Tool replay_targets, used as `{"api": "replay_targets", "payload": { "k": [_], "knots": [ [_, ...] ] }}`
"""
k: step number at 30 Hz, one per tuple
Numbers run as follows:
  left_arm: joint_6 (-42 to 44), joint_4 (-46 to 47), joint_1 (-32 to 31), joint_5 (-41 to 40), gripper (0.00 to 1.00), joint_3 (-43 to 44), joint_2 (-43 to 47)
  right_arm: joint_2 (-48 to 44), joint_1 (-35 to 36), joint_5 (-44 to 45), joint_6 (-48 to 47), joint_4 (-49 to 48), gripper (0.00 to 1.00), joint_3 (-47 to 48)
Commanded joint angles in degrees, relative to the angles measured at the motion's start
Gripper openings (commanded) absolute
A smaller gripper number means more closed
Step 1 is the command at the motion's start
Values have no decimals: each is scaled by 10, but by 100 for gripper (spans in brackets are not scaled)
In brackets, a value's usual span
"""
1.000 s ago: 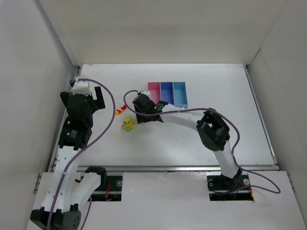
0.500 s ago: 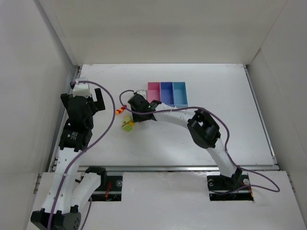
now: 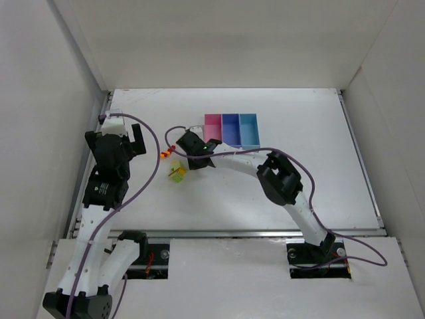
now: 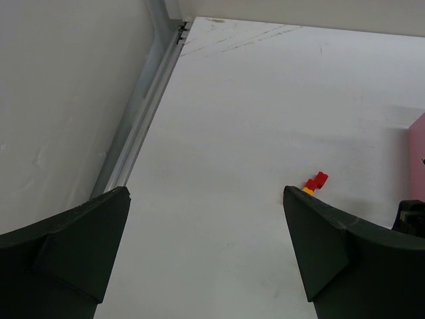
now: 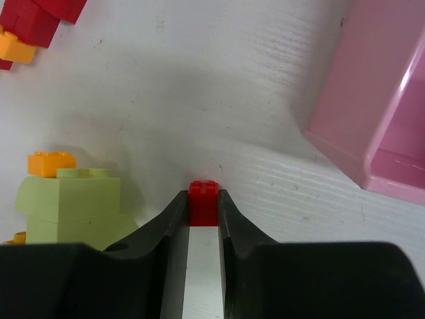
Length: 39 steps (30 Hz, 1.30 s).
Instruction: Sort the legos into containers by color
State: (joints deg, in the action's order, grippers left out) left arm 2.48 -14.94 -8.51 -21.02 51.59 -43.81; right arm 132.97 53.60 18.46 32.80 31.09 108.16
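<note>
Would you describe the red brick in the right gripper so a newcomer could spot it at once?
Find the pink bin at the left end of the row of bins. Beside it, the right gripper is shut on a single red brick. Unlike the red-and-orange cluster and the lime green block, it sits alone between the fingers.

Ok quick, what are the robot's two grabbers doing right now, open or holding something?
Left gripper: open, holding nothing.
Right gripper: shut on a red lego.
</note>
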Motion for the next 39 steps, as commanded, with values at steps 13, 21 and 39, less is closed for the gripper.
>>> {"api": "replay_targets", "payload": {
  "k": [13, 21, 39],
  "knots": [
    [87, -7, 2, 261, 100, 61, -52, -229, -114, -158, -106, -46, 0, -27],
    [154, -193, -30, 287, 100, 301, -369, -224, -237, -111, -193, 38, 0, -30],
    [256, -200, -56, 260, 88, 359, -639, -155, -333, -195, -200, 50, 46, -23]
  ]
}}
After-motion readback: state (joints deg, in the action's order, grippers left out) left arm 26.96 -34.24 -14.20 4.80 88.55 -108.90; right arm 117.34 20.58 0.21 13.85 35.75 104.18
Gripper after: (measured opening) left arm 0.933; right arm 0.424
